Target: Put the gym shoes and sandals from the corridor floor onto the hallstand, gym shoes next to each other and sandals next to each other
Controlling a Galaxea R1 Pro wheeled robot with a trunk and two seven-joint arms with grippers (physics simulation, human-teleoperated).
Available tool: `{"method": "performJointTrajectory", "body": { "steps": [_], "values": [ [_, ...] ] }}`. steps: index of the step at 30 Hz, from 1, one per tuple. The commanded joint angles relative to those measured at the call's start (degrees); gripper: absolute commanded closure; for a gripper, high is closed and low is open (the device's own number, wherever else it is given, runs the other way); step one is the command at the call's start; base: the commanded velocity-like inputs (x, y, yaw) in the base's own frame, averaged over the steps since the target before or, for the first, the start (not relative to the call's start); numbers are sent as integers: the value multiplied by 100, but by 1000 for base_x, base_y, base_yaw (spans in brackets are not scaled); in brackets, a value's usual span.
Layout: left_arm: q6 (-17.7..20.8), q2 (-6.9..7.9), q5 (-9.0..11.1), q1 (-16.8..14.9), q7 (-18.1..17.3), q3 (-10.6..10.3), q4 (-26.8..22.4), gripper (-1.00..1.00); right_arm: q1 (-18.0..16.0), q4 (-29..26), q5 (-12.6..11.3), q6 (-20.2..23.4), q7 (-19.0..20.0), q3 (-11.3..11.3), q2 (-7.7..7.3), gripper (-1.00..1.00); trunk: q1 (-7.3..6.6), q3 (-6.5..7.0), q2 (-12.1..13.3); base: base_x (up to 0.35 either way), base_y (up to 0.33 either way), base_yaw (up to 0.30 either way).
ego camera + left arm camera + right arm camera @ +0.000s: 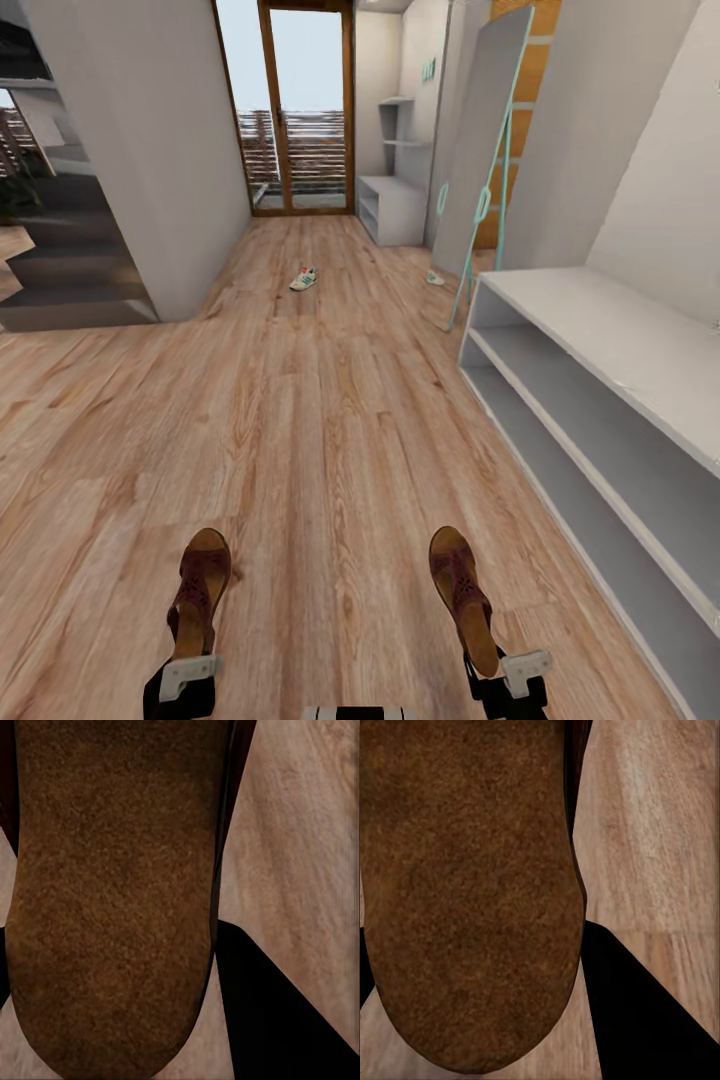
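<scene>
Head view: wood-plank corridor floor [330, 400]

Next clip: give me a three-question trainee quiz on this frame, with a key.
1. True or false: each end effector carries a dark brown leather sandal.
2. Which lies on the brown wood-plank floor down the corridor? A) a white sneaker with teal stripes B) a third sandal
3. The light-grey hallstand with staggered upper shelves stands at the corridor's far ____.

Key:
1. True: left end effector holds one sandal, right end effector the other.
2. A, the sneaker.
3. End, the hallstand.
</scene>
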Motion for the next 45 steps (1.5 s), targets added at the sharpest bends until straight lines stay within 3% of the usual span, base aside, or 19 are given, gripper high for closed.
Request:
{"method": "performJointTrajectory", "body": {
  "steps": [1,23,41,45],
  "values": [
    [-14,-1,14,-1,-23,7,7,100,-2,5,-15,-13,8,19,-1,100,-24,16,40,0,0,-32],
    [-16,-8,21,-1,-23,4,14,100,-2,70,-12,-23,7,14,-22,100,-507,470,923,0,0,-2],
    [-29,-12,21,0,-77,-5,0,100,-2,180,-4,-23,14,14,-11,100,-507,628,923,0,0,0],
    [-26,-11,21,4,-79,-2,0,100,-2,198,-3,-23,14,14,-16,100,-419,592,762,0,0,0]
  ]
}}
